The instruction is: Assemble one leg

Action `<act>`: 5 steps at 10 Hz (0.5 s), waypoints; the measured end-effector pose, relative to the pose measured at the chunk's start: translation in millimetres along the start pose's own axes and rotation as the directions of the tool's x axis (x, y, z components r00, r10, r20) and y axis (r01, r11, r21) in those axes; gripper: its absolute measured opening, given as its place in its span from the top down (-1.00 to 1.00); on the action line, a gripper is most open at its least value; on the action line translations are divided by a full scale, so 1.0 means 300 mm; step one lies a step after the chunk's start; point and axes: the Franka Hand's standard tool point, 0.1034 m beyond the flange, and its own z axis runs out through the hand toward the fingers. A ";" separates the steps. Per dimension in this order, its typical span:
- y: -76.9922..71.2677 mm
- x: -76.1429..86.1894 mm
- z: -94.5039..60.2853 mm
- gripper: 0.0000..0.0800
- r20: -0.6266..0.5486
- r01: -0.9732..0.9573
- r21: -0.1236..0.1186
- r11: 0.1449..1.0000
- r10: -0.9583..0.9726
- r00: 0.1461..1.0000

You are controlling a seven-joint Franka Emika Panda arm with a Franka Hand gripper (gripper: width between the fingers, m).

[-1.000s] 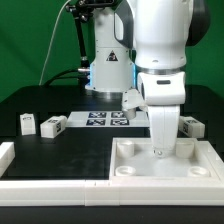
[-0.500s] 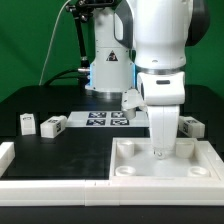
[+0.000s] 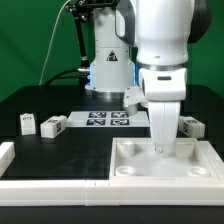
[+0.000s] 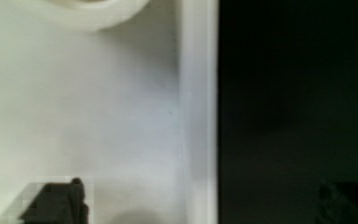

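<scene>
The claw (image 3: 162,149) is positioned low over the white plate (image 3: 200,168), close to a round socket (image 4: 94,8). In the blurred wrist view its dark fingertips (image 4: 53,202) are seen spread wide, apparently with nothing gripped. One leg (image 3: 190,126) is set on the black counter (image 3: 70,150) just behind the plate, at the exterior view's right of the claw. Two other legs (image 3: 27,123) (image 3: 53,125) are laid well apart from it at the exterior view's left, near the marker board (image 3: 105,120). A green backdrop (image 3: 20,40) is hung behind.
</scene>
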 end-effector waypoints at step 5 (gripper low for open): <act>-0.049 0.017 -0.131 -0.62 0.019 -0.106 -0.027 0.994 0.107 0.994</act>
